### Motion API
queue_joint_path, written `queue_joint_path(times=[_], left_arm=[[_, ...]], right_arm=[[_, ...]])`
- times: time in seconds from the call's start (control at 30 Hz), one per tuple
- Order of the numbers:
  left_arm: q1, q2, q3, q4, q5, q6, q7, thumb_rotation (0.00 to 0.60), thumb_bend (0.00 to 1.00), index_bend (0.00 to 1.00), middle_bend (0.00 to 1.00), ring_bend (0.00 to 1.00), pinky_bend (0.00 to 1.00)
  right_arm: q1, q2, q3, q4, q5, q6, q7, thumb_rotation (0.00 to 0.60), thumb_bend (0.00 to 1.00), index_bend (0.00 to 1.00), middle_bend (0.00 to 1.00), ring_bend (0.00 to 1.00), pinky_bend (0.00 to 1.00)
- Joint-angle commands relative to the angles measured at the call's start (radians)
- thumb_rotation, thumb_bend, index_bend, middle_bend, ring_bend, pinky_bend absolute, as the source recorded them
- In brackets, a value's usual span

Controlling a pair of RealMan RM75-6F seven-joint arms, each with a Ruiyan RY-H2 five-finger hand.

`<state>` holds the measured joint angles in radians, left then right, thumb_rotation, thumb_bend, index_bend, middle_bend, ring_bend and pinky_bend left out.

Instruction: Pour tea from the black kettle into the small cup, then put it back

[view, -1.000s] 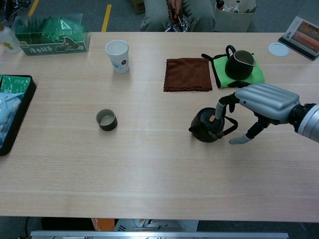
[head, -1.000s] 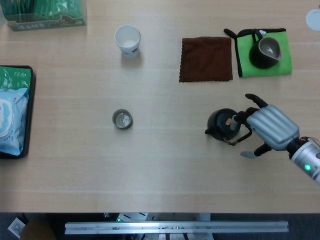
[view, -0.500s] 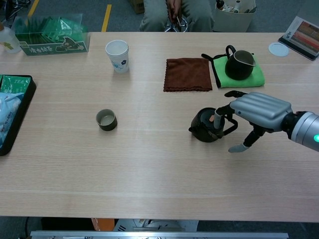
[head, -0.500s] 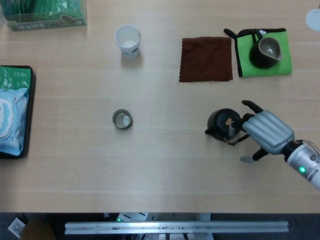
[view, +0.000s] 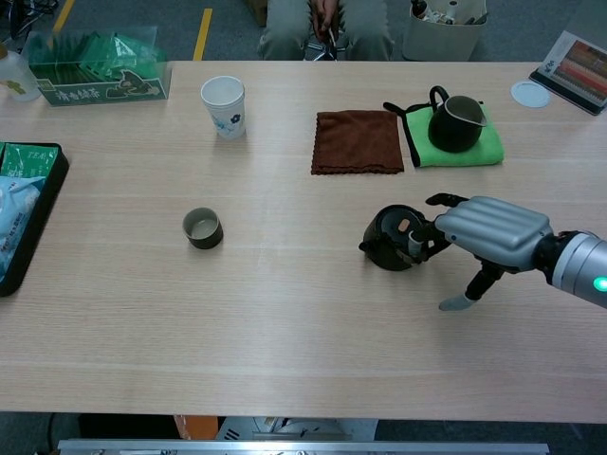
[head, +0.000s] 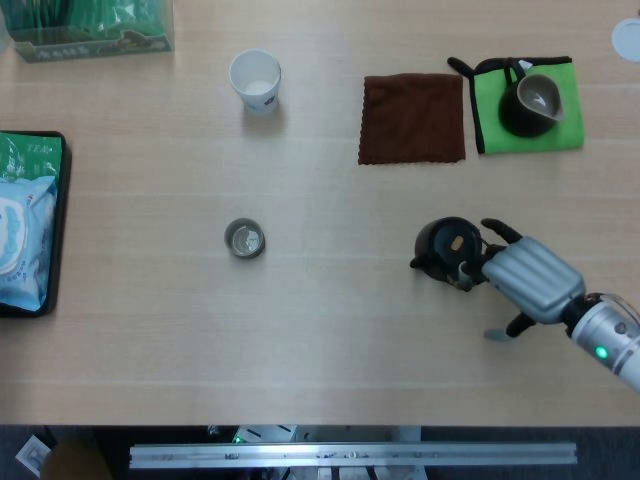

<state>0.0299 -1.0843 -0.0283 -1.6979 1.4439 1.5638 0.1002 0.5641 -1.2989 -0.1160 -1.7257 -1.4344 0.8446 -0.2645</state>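
The black kettle (head: 446,248) (view: 393,237) stands upright on the table, right of centre, its spout pointing left. My right hand (head: 527,276) (view: 487,230) is just to its right, low over the table. Its fingertips (view: 419,237) reach the kettle's handle on the right side, while the thumb (view: 457,301) sticks out toward the front, away from the kettle. The small dark cup (head: 245,240) (view: 202,228) stands well to the left of the kettle, apart from both. My left hand shows in neither view.
A white paper cup (head: 255,80) stands at the back left. A brown cloth (head: 412,118) and a green cloth (head: 565,135) carrying a dark pitcher (head: 531,103) lie behind the kettle. A black tray (head: 57,225) of packets sits at the left edge.
My right hand has dropped lower and closed in on the kettle, its fingers now at the handle. Kettle and cup have stayed in place.
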Motion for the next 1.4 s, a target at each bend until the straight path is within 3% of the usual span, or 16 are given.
queue_joint_path(times=[0.03,0.3,0.4,0.5,0.8,1.4], left_arm=[[0.001,0.000,0.001,0.001,0.000,0.001,-0.002,0.600,0.29,0.20,0.20,0.16,0.20],[0.006,0.001,0.001,0.004,-0.001,0.004,-0.006,0.600,0.29,0.20,0.20,0.16,0.20],[0.007,0.001,0.000,0.005,-0.002,0.003,-0.005,0.600,0.29,0.20,0.20,0.16,0.20],[0.008,0.002,-0.001,0.005,-0.003,0.004,-0.005,0.600,0.29,0.20,0.20,0.16,0.20],[0.011,0.005,-0.002,0.007,-0.011,0.001,-0.006,0.600,0.29,0.20,0.20,0.16,0.20],[0.005,0.011,-0.004,-0.013,-0.006,-0.007,0.009,0.600,0.29,0.20,0.21,0.16,0.20]], right_arm=[[-0.002,-0.003,-0.002,0.002,0.003,-0.001,-0.003,0.492,0.00,0.40,0.44,0.39,0.02],[-0.001,-0.023,0.003,0.017,0.027,-0.015,-0.017,0.493,0.00,0.46,0.49,0.45,0.02],[-0.006,-0.036,0.016,0.024,0.037,0.000,-0.016,0.520,0.00,0.54,0.56,0.54,0.02],[-0.009,-0.052,0.033,0.032,0.054,0.012,-0.018,0.598,0.00,0.65,0.67,0.66,0.02],[0.005,-0.094,0.100,0.047,0.115,0.020,0.026,0.600,0.00,0.85,0.82,0.80,0.02],[0.037,-0.070,0.174,0.049,0.128,0.011,0.177,0.600,0.00,0.89,0.85,0.82,0.02]])
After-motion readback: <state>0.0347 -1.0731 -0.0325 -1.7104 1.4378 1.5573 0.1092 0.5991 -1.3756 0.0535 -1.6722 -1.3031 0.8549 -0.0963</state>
